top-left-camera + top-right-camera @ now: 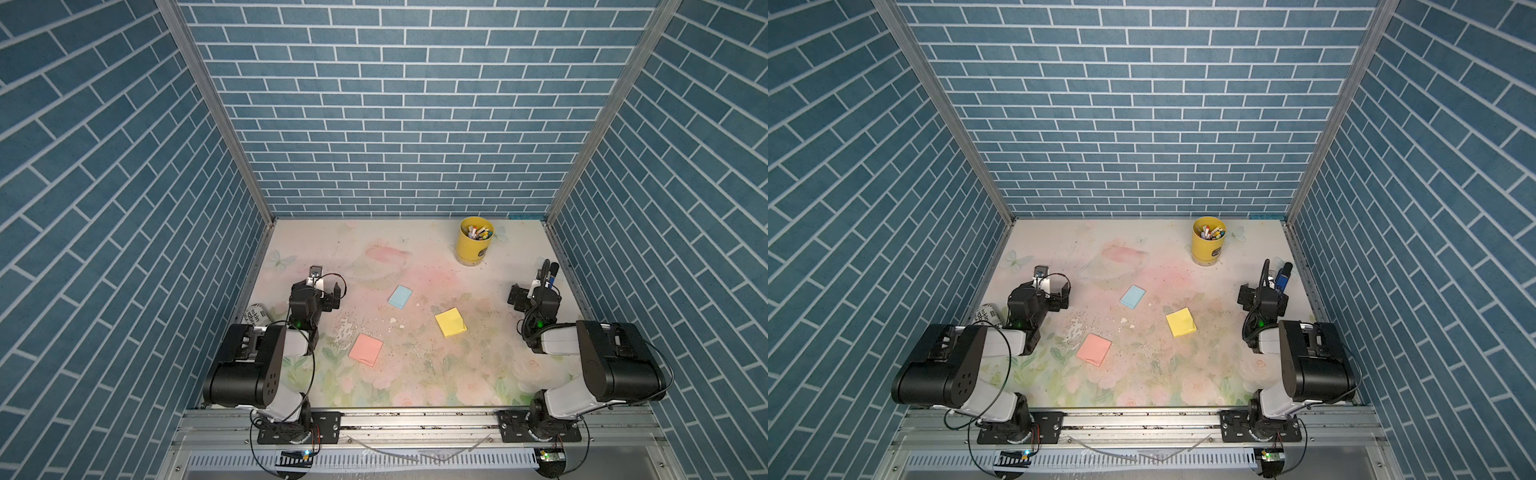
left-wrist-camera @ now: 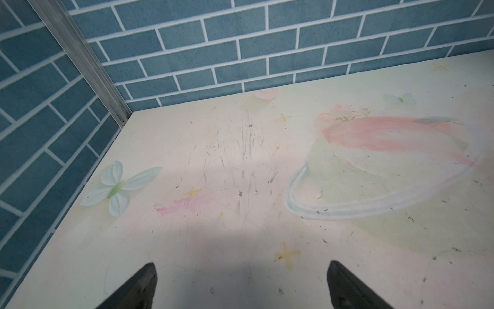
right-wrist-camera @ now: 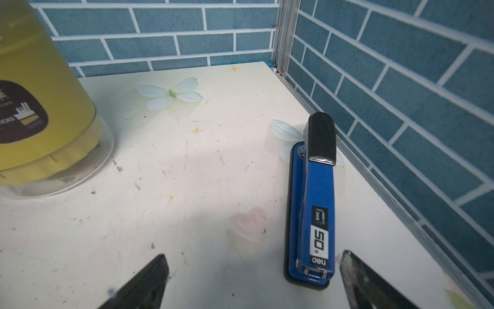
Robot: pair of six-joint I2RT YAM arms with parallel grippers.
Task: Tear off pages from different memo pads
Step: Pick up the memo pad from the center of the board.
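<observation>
Three memo pads lie flat on the floral table in both top views: light blue [image 1: 400, 296] farthest back, yellow [image 1: 450, 322] to the right, salmon pink [image 1: 365, 349] nearest the front. The pages show only as the top sheets of these pads. My left gripper [image 1: 317, 282] hovers left of the blue pad, open, facing the back-left corner; in the left wrist view the gripper [image 2: 241, 266] has only bare table between its fingers. My right gripper [image 1: 536, 286] stands open right of the yellow pad. The pads are out of both wrist views.
A yellow cup [image 1: 471, 249] of crayons stands at the back right. A blue stapler [image 3: 318, 200] lies along the right wall, just ahead of my right gripper [image 3: 254, 255]. A printed roll [image 1: 257, 313] rests by the left wall. White scraps [image 1: 392, 320] lie between the pads.
</observation>
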